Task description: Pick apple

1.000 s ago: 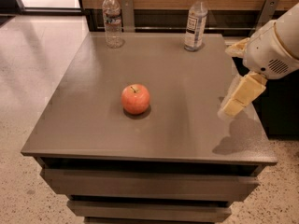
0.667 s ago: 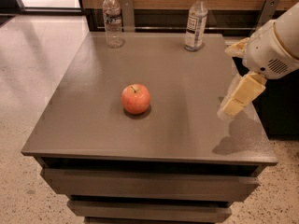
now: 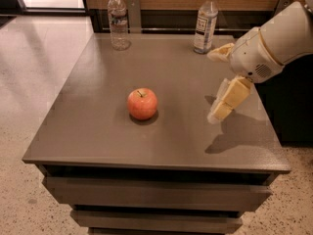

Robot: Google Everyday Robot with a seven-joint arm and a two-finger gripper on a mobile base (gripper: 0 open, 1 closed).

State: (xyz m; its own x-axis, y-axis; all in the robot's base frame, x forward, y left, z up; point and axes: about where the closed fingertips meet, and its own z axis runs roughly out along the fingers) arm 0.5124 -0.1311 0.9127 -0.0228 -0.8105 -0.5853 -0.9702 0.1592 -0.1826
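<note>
One end effector (image 3: 221, 107), right of apple (image 3: 142, 103), nearer

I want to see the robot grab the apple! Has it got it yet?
Not yet. Nothing looks done: the apple sits on the table, untouched. The gripper hangs over the table's right side in the camera view, apart from the apple. Left to do: reach across, close on the apple and lift it.

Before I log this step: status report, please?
Gripper above table right side, away from apple. Apple untouched at table centre. Nothing between them.
</note>
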